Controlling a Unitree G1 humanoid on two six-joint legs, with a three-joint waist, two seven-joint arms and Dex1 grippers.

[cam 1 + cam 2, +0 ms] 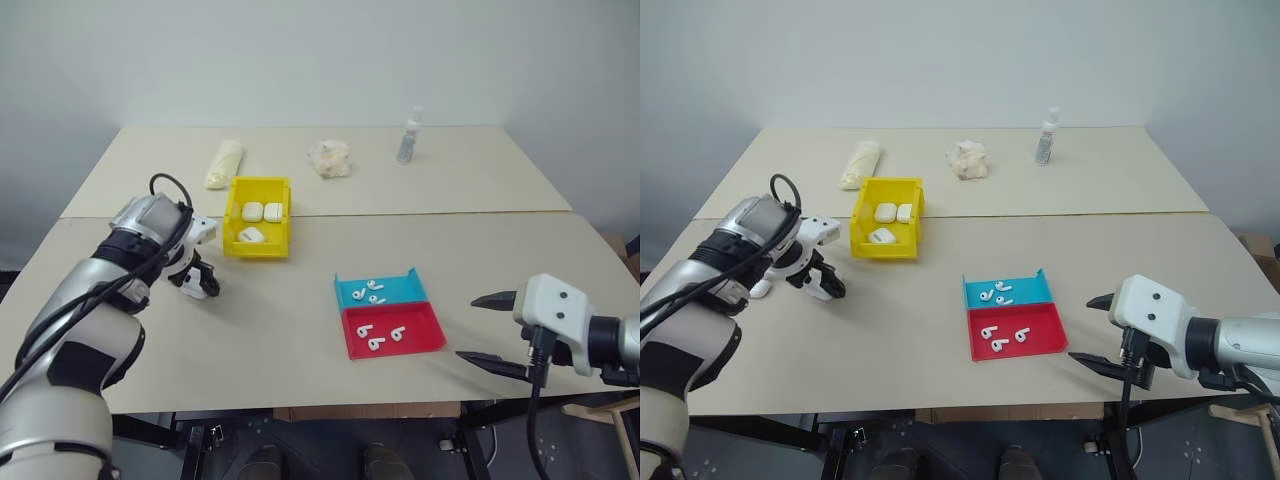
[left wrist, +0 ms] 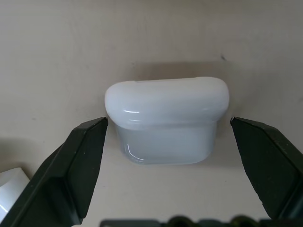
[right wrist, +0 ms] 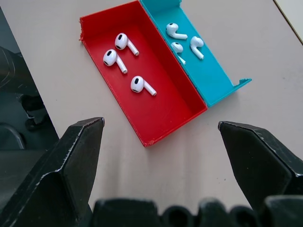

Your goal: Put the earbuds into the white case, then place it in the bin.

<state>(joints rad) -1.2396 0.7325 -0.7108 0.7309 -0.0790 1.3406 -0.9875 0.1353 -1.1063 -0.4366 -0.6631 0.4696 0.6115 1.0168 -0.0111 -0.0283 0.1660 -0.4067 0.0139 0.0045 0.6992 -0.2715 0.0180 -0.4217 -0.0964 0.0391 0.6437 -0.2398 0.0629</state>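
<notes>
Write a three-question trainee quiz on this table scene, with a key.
1. How many earbuds lie in the red tray?
2. True or false: the left gripper is shut on the white case.
3. Which holds white cases: A) the blue tray, B) the yellow bin, C) the red tray?

Key:
1. Three.
2. False: its jaws stand open, one on each side of the case, which sits on the table.
3. B, three cases in the yellow bin.

From head height we look down over the table (image 1: 300, 330); our wrist cameras sit close, the right beside the red tray (image 3: 161, 104) we also see overhead.
</notes>
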